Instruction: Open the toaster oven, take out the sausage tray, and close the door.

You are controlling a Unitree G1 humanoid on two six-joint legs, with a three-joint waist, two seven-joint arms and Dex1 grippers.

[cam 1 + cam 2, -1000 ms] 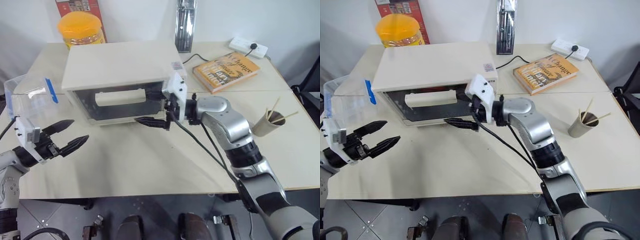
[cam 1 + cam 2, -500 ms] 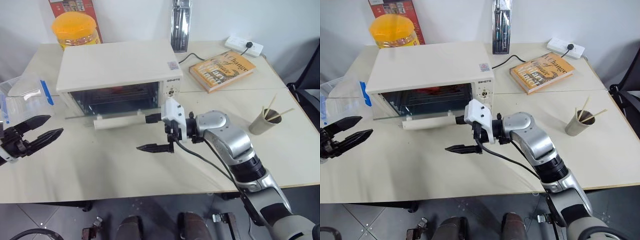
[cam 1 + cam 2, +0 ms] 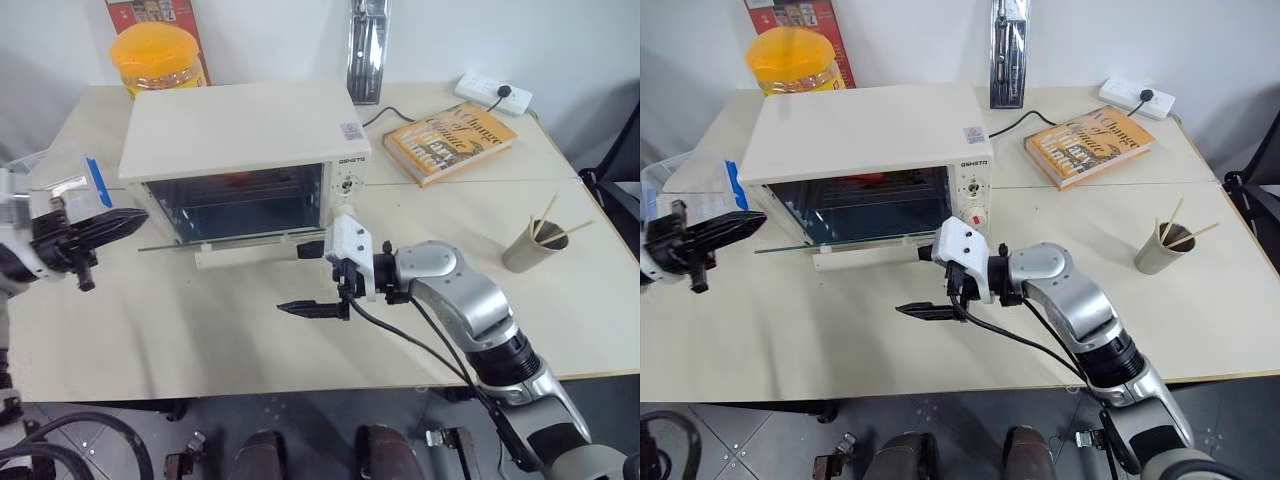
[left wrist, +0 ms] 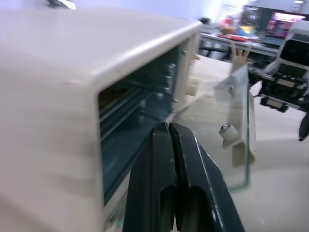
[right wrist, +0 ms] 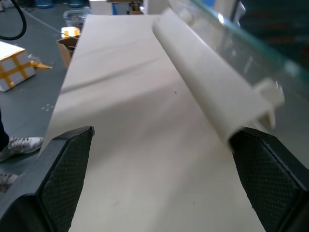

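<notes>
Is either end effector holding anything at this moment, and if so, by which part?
Nothing is held. The left end effector is shut on nothing beside the toaster oven; the right end effector is open, with the door's handle between its fingers.

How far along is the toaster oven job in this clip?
Done: the door of the toaster oven is partway down, its handle out front. In hand: nothing; the right gripper, jaws open, sits at the handle's end, and the left gripper, jaws shut and empty, is beside the open front. Left: finish opening the door, take out the sausage tray, barely visible inside as a red glimpse, then close the door.
</notes>
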